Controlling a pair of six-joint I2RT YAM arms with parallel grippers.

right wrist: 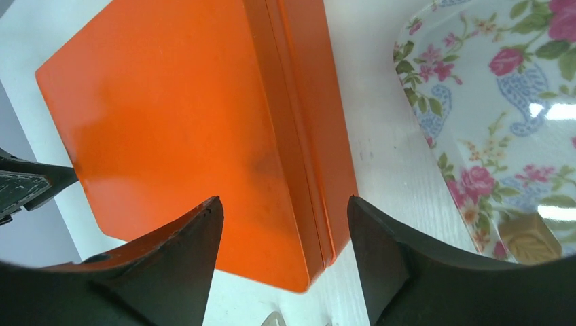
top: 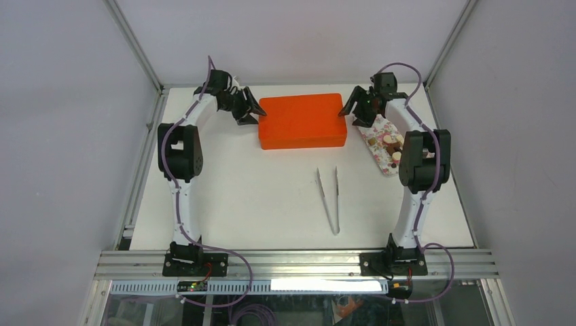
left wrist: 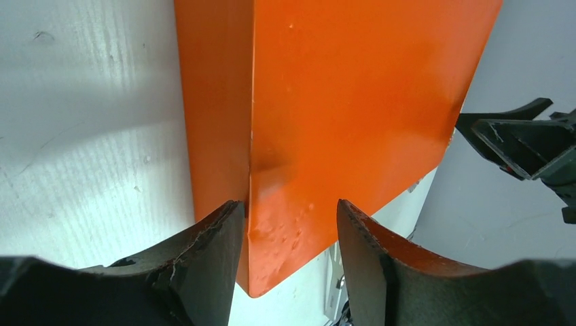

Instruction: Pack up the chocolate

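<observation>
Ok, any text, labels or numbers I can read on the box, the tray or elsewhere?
None readable.
The box is plain orange on lid and side.
The tray shows only a flower pattern.
One chocolate seems embossed, but it is too blurred to read.

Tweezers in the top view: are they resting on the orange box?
No, the tweezers lie on the white table, clearly apart from the orange box.

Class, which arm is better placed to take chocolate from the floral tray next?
Probably right: the right pincer sits at the orange rectangular box's end beside the floral-patterned tray holding the small chocolate pieces; the left pincer is at the box's far end.
</observation>
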